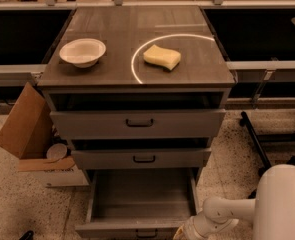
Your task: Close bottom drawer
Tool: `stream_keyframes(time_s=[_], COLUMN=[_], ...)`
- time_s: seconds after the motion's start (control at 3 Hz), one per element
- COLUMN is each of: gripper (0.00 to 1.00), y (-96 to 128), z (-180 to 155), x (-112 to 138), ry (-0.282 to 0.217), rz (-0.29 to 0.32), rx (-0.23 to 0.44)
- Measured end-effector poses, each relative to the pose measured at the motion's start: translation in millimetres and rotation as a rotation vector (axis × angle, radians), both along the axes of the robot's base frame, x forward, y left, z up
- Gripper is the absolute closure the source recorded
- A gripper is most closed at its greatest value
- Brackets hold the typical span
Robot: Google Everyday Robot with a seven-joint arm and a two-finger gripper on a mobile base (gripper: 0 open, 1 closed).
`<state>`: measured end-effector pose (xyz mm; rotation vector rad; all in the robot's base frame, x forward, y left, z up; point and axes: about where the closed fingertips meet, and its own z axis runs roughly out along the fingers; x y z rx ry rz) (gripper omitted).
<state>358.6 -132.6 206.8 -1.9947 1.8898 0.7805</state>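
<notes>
The bottom drawer (139, 196) of the grey wood-look cabinet is pulled far out and looks empty inside. Its slim front panel with a small black handle (146, 232) sits at the picture's lower edge. My white arm (222, 214) reaches in from the lower right toward the right end of that front panel. The gripper (183, 233) is at the frame's bottom edge, right by the panel and largely cut off. The middle drawer (142, 158) and top drawer (138, 122) are each slightly open.
A white bowl (82, 51) and a yellow sponge (162, 57) sit on the cabinet top. An open cardboard box (29, 134) stands on the floor to the left. A black chair base (259, 144) is on the right. My white robot body (282, 204) fills the lower right corner.
</notes>
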Motion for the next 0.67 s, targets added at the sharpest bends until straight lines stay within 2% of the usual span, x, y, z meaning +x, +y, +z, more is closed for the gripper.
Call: stream_keyframes(time_s=[0.33, 0.67], gripper=[1.0, 1.0], y=[-3.3, -7.9], z=[-12.5, -22.1], x=[16.3, 36.2], ry=[-0.033, -0.078], rz=[-0.076, -0.166], rx=[-0.018, -0.028])
